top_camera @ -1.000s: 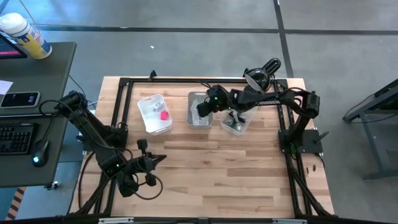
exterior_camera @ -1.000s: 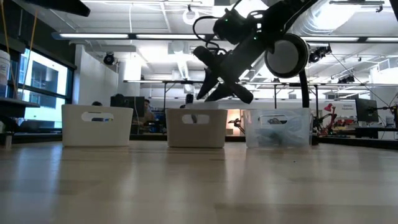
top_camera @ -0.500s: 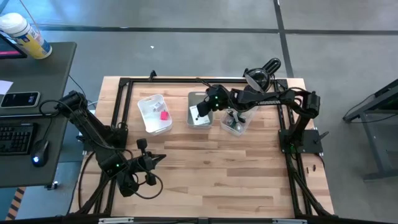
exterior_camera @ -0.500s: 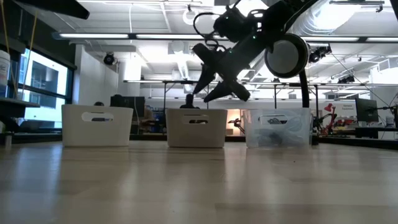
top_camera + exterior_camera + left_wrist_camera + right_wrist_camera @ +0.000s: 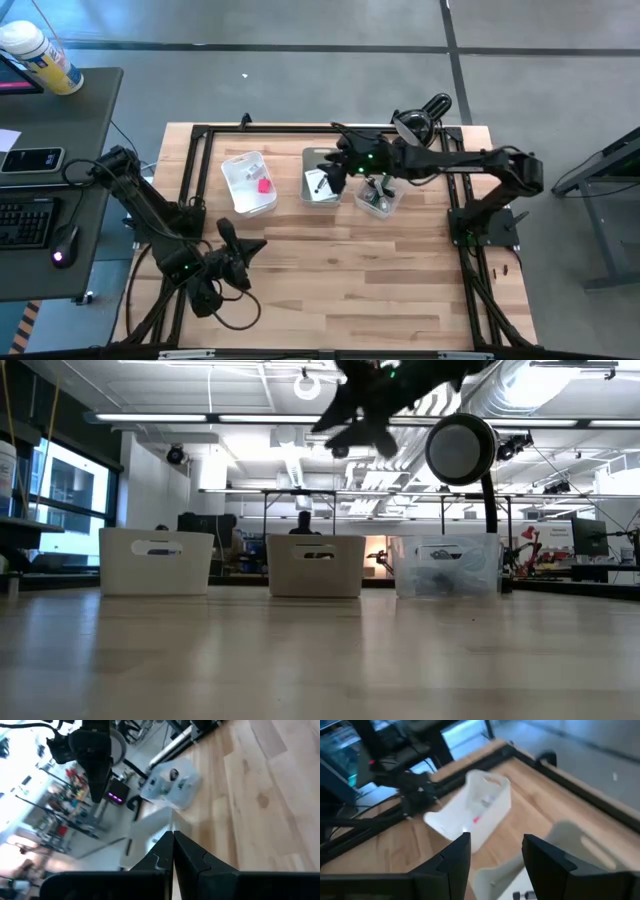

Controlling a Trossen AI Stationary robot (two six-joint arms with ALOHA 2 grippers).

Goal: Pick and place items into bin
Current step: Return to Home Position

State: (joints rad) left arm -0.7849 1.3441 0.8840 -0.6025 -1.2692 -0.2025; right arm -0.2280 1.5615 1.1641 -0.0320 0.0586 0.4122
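Cards (image 5: 319,184), white printed black, lie inside the gray bin (image 5: 305,175).

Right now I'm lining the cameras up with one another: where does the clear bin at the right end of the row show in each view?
High view: the clear bin is the rightmost of three bins.
Low view: again rightmost in the row.
Left wrist view: far across the table.
Right wrist view: not in it.
Landmark: the gray bin, right beside it.
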